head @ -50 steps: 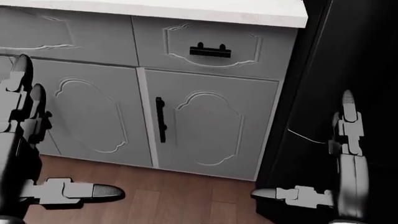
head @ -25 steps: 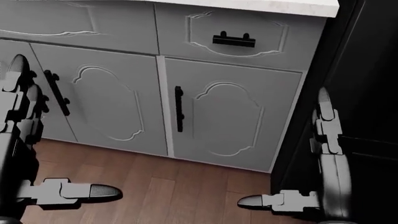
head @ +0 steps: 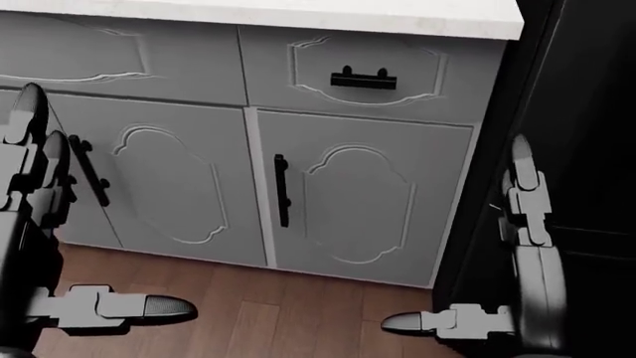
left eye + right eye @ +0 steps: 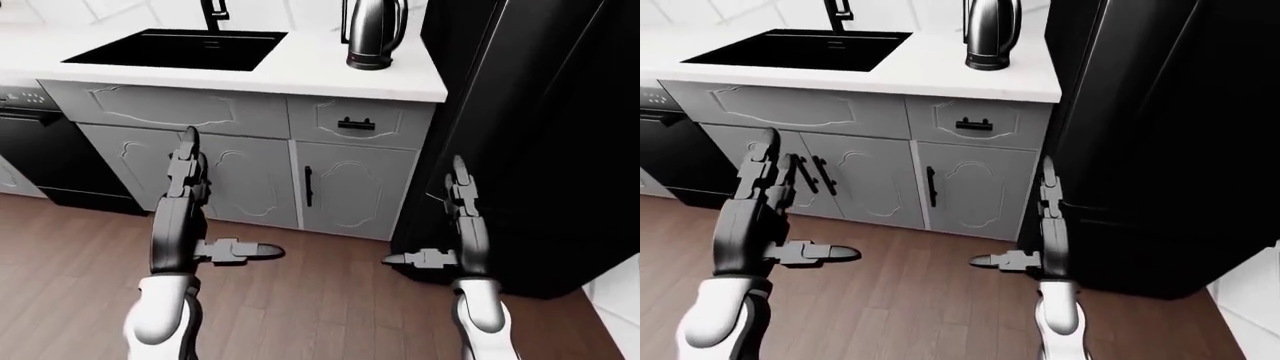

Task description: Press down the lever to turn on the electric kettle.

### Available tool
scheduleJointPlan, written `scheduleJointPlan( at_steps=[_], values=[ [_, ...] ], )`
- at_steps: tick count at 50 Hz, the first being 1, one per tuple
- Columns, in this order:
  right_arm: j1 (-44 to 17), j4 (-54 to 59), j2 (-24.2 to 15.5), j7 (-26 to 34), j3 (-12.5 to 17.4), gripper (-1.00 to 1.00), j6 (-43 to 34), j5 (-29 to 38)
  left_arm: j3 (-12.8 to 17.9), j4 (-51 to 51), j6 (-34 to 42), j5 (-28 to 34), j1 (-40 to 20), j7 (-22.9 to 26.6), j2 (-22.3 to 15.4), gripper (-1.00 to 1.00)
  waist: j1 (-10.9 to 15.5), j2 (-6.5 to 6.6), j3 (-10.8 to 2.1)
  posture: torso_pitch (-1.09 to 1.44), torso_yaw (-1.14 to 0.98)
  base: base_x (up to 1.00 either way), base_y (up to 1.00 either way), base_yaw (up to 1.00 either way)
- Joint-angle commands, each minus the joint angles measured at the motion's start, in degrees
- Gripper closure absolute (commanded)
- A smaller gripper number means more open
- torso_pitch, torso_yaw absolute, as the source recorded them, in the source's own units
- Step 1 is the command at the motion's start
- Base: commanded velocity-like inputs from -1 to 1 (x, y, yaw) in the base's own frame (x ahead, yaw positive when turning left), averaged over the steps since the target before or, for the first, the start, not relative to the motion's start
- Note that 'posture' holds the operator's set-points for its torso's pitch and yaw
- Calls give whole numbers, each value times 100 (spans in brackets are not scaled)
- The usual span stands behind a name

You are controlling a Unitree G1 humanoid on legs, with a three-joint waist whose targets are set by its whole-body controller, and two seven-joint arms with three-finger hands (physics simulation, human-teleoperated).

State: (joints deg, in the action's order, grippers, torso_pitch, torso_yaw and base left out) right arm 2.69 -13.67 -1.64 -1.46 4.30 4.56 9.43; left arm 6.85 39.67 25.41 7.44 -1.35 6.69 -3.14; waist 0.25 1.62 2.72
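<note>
Kettle (image 4: 372, 34) on counter, well above both open hands.

Stood at the counter's (image 4: 300, 71) right end, hard against a tall black fridge (image 4: 540, 135) blocking that side: the kettle (image 4: 372, 34). Left open on its left, bare worktop up to the black sink (image 4: 175, 49). Hung low before the cabinet doors (image 4: 350, 187), well apart from it, both spread-fingered hands.
</note>
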Motion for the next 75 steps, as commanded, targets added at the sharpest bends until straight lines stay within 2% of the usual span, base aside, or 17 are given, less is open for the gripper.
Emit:
scheduleJointPlan(
  at_steps=[1,5,8,9,12,17,21,22,24,31,35,44,48,57,62,71,75],
  values=[
    [-106,-230,-17,-9,-10,-100,157,5,27,177,-131,6,-87,-26,-18,-100,8,4,-64,0,0,23,0,0],
    [-108,-232,-19,-10,-5,-100,151,11,23,197,-109,15,-91,-27,-17,-100,22,-137,-45,0,0,23,0,0],
    [-113,-223,-20,-7,-8,-100,149,17,33,197,-93,8,-107,-26,-19,-100,3,-484,-27,0,0,23,0,0],
    [-115,-216,-21,-3,-11,-100,155,18,21,199,-94,17,-106,-28,-19,-100,-34,-293,-54,0,0,23,0,0],
    [-117,-211,-24,8,-16,-100,153,24,26,192,-84,15,-123,-30,-21,-100,-12,-395,-87,0,0,23,0,0],
    [-120,-245,-19,36,-67,-100,133,91,23,174,-105,13,-119,-34,-21,-100,-34,-196,-38,0,0,23,0,0],
    [-113,-372,-10,57,-92,-100,63,144,23,183,-109,8,-117,-33,-20,-100,-77,323,-179,0,0,24,0,0],
    [-114,-417,-5,61,-104,-100,38,158,20,192,-107,7,-115,-34,-18,-100,-2,129,-101,0,0,23,0,0],
    [-122,-419,-7,67,-111,-100,40,172,21,180,-127,5,-107,-33,-18,-100,13,227,-44,0,0,24,0,0],
    [-175,-503,6,66,-169,-100,-26,259,9,243,-56,15,-121,-27,-18,-100,81,-75,-50,0,0,24,0,0],
    [-174,-501,11,64,-178,-100,-29,264,1,234,-54,19,-129,-28,-19,-100,94,-550,-167,0,0,24,0,0],
    [-144,-538,10,77,-150,-100,-4,196,-8,377,68,25,-122,-13,-13,-100,-50,-191,-35,0,0,25,0,0],
    [-107,-683,-10,95,-48,-100,-43,115,-64,495,158,36,-149,-21,3,-100,-91,310,-150,0,0,25,0,0],
    [-65,-1049,-12,95,82,-100,-185,21,-32,526,207,13,-224,-16,-26,-100,77,-32,-80,0,0,25,0,0],
    [-61,-1121,-16,96,124,-100,-182,-11,-39,569,230,18,-219,-18,-21,-100,118,-520,-229,0,0,25,0,0],
    [-31,-1196,-16,120,159,-100,-188,-66,-81,664,264,53,-167,-20,-3,-100,-65,-138,-19,0,0,25,0,0],
    [-21,-1284,-11,114,191,-100,-233,-84,-69,693,297,48,-174,-10,0,-100,-94,289,-244,0,0,20,0,0]
  ],
)
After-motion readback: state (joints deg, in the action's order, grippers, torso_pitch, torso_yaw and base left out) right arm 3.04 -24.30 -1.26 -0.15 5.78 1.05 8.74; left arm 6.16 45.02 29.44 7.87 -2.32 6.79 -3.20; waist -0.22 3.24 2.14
